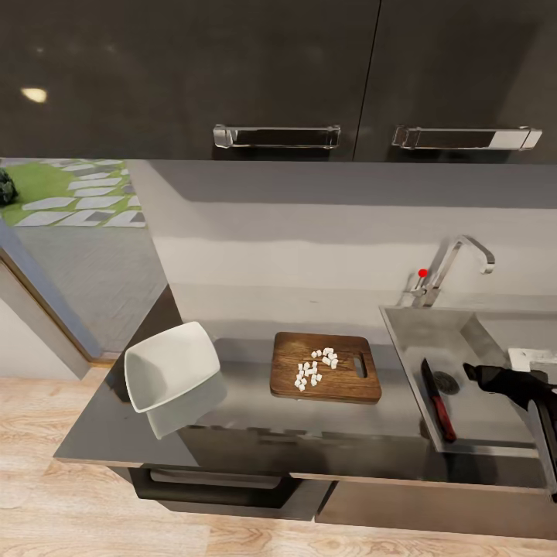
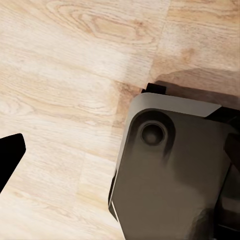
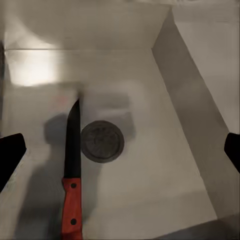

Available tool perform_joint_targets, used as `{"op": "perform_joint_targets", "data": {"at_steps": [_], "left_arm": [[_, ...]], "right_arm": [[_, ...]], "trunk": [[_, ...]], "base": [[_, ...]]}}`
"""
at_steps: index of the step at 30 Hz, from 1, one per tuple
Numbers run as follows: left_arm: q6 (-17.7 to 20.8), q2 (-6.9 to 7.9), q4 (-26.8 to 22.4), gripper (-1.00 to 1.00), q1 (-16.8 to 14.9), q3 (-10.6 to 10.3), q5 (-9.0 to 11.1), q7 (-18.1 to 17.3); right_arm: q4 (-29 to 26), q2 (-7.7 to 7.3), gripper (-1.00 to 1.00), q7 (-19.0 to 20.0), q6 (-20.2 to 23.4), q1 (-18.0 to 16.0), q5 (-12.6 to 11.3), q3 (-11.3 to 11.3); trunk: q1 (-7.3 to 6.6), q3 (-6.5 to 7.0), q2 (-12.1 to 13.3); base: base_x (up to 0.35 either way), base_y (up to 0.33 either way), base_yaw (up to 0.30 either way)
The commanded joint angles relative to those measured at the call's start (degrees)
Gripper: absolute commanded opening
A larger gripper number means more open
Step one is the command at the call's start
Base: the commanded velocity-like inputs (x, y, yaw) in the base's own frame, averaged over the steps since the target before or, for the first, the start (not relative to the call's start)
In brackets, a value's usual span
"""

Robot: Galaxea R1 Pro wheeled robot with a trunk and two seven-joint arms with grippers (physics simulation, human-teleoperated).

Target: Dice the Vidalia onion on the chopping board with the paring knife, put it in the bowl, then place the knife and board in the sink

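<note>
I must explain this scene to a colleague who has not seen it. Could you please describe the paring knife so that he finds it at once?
Start at the steel sink under the chrome tap, right of the chopping board. In its basin, beside the round drain, lies the paring knife. Its dark pointed blade and red handle set it apart from the grey steel around it.

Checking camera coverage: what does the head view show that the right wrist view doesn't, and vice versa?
Head view alone: the brown wooden chopping board carrying small white diced onion cubes, the tilted white squarish bowl on the dark grey glossy countertop, and the chrome tap.

Right wrist view alone: a close look down at the round drain beside the blade, with both open fingertips at the frame edges.

Shared: the red-handled paring knife lying in the stainless-steel sink.
</note>
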Motion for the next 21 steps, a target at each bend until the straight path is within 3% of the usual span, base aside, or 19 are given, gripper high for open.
{"op": "perform_joint_targets", "data": {"at_steps": [1, 6, 12, 21], "left_arm": [[-0.38, -0.05, 0.25, 1.00, -0.11, -0.48, 0.44, 0.05], [-0.38, -0.05, 0.24, 1.00, -0.11, -0.49, 0.44, 0.04], [-0.38, -0.05, 0.24, 1.00, -0.11, -0.49, 0.44, 0.04], [-0.38, -0.05, 0.24, 1.00, -0.11, -0.48, 0.44, 0.04]], "right_arm": [[-0.48, -0.01, 1.00, 1.13, 0.53, -0.05, 0.62, -0.17], [-1.77, -0.03, 1.00, 4.92, 1.45, -0.05, 0.66, -0.58], [-1.89, -0.03, 1.00, 5.57, 1.56, -0.04, 0.66, -0.62], [-1.89, 0.05, 1.00, 5.65, 1.56, -0.06, 0.66, -0.63]], "trunk": [[0.03, -0.11, -0.11], [0.03, -0.11, -0.11], [0.03, -0.11, -0.11], [0.03, 0.03, -0.11]], "base": [[0.000, 0.000, 0.000], [0.000, 0.009, 0.000], [0.000, 0.197, -0.019], [0.000, 0.231, -0.128]]}}
